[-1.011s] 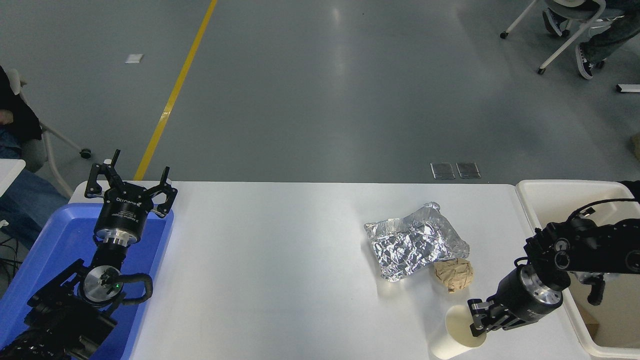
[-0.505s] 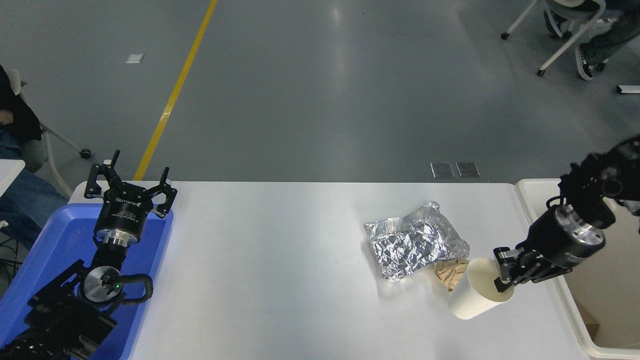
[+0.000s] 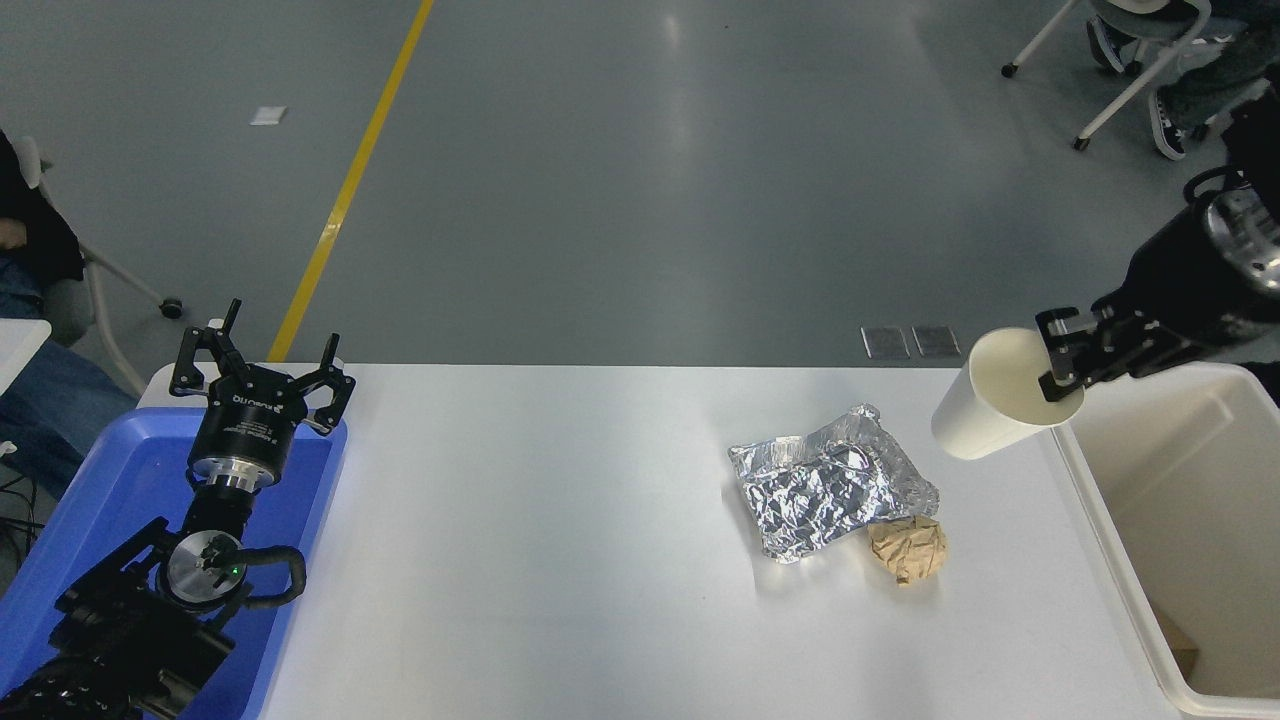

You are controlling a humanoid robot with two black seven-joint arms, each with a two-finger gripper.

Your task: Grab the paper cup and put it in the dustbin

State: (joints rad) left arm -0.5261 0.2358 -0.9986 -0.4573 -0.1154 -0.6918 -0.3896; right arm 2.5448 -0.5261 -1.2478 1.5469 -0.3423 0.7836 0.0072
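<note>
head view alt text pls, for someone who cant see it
The right gripper holds the paper cup by its rim, tilted in the air beside the dustbin at the white table's right end. A silver foil bag and a brown paper wad lie on the table; the left gripper is parked, open, over a blue tray.

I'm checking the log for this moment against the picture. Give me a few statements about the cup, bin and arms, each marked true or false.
1. The right gripper holds the paper cup by its rim, clear of the table. True.
2. The cup is already inside the dustbin. False: it hangs tilted beside the bin's far left corner.
3. The brown paper wad touches the silver foil bag. True.
4. The left gripper grips the foil bag. False: it is open, empty, over the blue tray.
</note>
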